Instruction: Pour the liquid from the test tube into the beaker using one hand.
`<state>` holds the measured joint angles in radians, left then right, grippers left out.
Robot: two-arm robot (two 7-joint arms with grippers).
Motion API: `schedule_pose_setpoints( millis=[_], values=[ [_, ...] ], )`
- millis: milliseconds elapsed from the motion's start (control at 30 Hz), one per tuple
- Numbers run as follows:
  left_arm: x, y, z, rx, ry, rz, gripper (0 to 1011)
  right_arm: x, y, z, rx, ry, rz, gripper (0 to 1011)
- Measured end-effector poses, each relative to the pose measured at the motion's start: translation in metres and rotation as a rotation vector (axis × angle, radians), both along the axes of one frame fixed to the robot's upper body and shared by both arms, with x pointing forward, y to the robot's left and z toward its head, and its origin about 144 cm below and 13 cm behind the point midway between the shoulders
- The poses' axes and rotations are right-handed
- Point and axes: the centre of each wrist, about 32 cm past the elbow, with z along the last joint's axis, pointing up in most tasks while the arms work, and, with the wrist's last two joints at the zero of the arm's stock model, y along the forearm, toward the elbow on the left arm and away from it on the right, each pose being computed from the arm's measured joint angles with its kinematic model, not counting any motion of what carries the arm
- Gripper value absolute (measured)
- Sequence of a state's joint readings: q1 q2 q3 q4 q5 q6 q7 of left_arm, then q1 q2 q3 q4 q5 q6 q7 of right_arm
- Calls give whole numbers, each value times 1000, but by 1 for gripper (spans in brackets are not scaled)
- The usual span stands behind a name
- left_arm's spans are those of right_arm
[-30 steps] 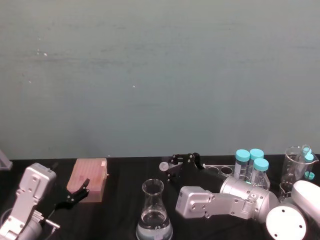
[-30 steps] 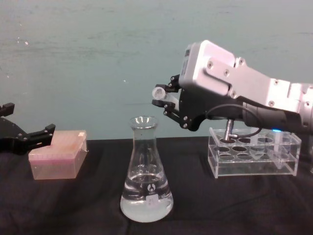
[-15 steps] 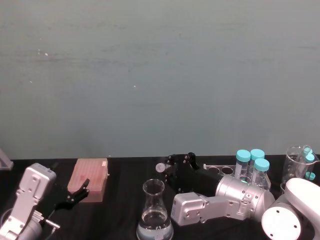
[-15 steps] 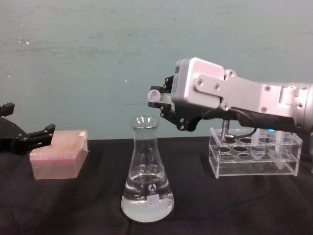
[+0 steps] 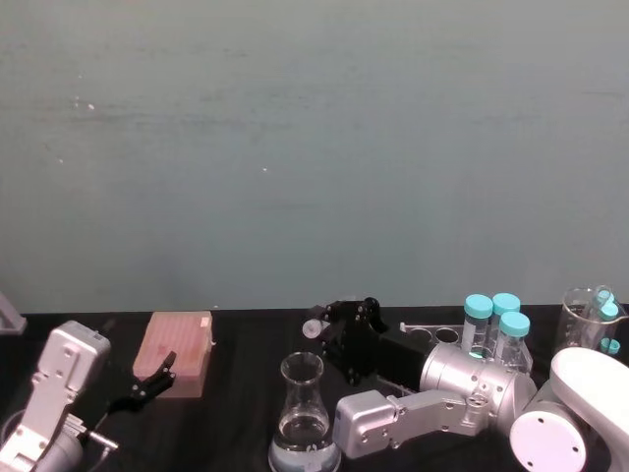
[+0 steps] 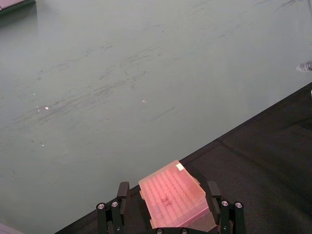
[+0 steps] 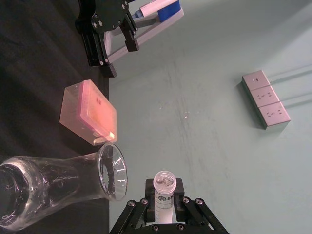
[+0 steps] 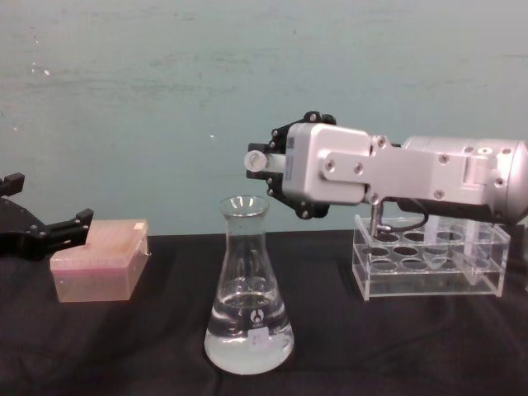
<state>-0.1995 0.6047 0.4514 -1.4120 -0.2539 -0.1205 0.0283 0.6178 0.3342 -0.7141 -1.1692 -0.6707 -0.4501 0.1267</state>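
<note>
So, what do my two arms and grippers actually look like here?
Both are silver-grey metal with visible screws and black linkage-style two-finger grippers. The right gripper has a boxy wrist block, a thin black cable beneath, and white rounded joints behind; the left gripper has matching black fingers.

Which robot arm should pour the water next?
Right. The right gripper holds the test tube sideways near the mouth of the beaker; the left gripper sits open, far off by the pink box.

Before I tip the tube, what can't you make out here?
- Test tube fill level: chest view, the right gripper hides its body; right wrist view, too small.
- Beaker base: head view, cut off by the bottom edge.
- Left gripper: chest view, partly cut off by the left edge.
</note>
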Motion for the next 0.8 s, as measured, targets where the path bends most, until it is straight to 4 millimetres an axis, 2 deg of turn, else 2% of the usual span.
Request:
schedule_pose_setpoints(
  millis=[800],
  values=[
    [0, 0, 0, 0, 0, 0, 1000, -6, -3, -2, -60, -109, 36, 224]
  ],
)
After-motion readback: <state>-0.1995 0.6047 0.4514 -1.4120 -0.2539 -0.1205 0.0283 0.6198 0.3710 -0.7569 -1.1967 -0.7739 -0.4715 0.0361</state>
